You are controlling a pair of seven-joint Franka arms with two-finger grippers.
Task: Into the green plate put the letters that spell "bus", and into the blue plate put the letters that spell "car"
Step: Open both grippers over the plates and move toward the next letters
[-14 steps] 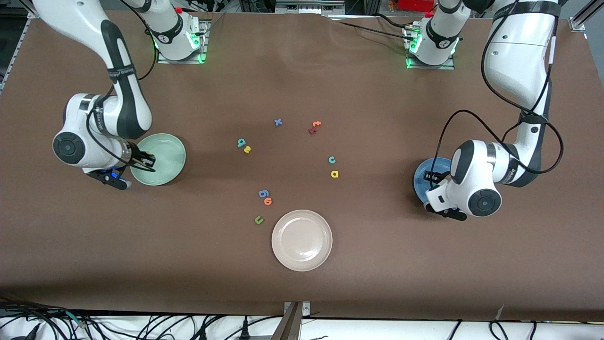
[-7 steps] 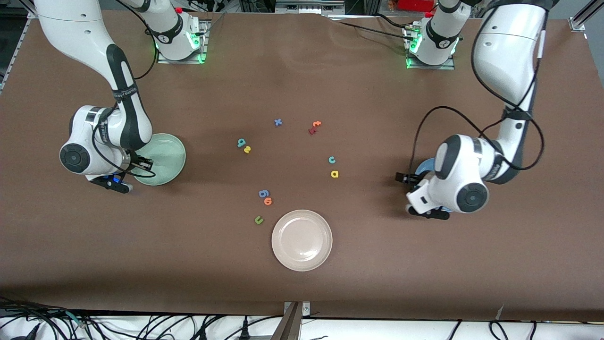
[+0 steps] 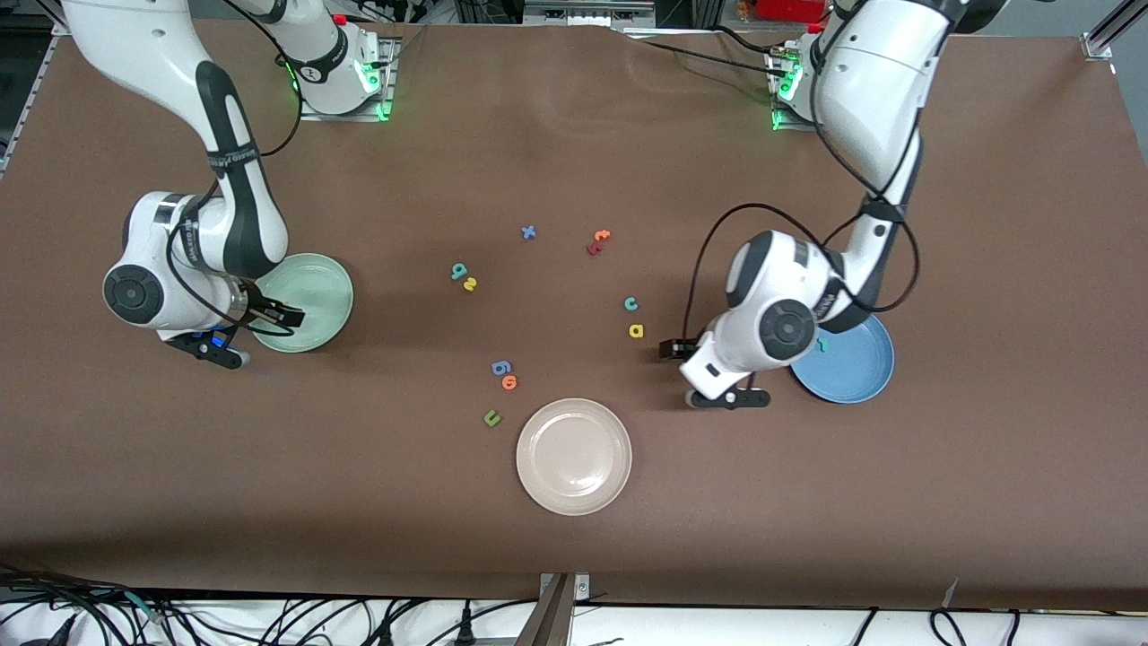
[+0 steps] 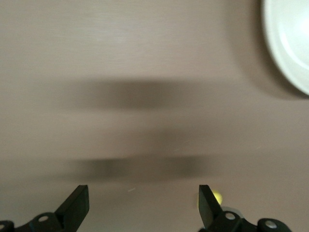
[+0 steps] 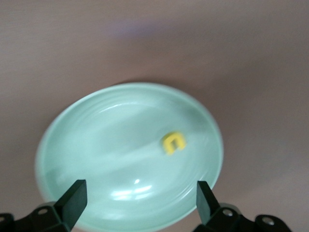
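Letters sort by word: a yellow u (image 5: 174, 142) lies in the green plate (image 3: 327, 283) at the right arm's end of the table (image 3: 574, 556), a teal r (image 3: 822, 344) in the blue plate (image 3: 861, 377) at the left arm's end. The right end effector (image 3: 289, 315) hangs over the green plate, jaws wide and empty. The left end effector (image 3: 671, 349), bent low and also wide and empty, points at the yellow a (image 3: 636, 331) and teal c (image 3: 630, 304) beside it, likely next. The b (image 3: 458, 270) and s (image 3: 470, 284) wait mid-table.
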